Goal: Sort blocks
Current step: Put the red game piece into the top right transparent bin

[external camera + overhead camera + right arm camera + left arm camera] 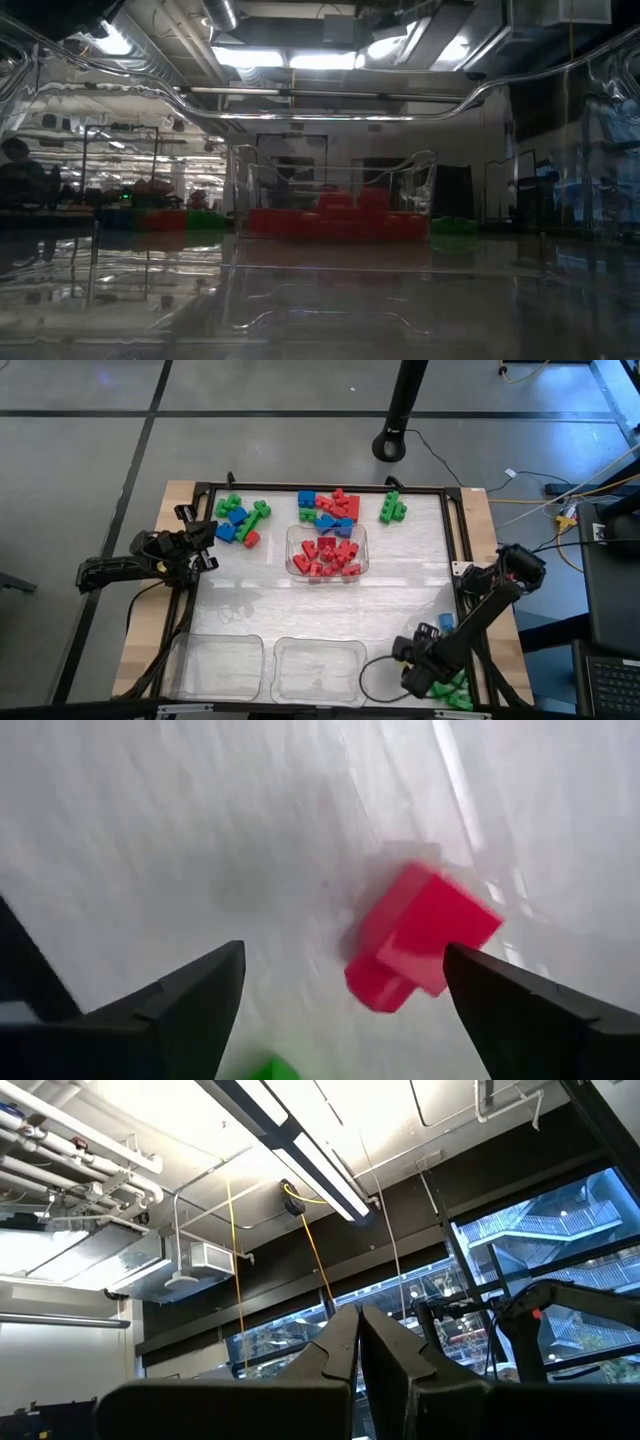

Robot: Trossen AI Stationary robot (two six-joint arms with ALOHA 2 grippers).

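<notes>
Dark and folded back, the left arm waits well left of the clear tray of red blocks (327, 552), at the table's (330, 610) left edge; the left gripper (207, 538) has its fingers (345, 1345) pressed together, holding nothing, and its wrist camera looks up at the ceiling lights.

Just left of that tray lies a mixed cluster of green, blue and red blocks (240, 523). Directly behind the tray sits a second heap of blue, red and green blocks (330, 507), and to the tray's right-rear a few green blocks (392, 508) lie on their own. Nearer the front edge, two empty clear trays (265, 665) stand side by side.

Far right and forward of the red-filled tray, the right gripper (418, 678) hangs low at the table's front right corner. Its fingers (190, 995) stand wide apart, a single red block (420, 935) lying on the white surface between them, untouched. Green blocks (458, 692) lie just beside that gripper, with a blue block (446, 621) behind it.
</notes>
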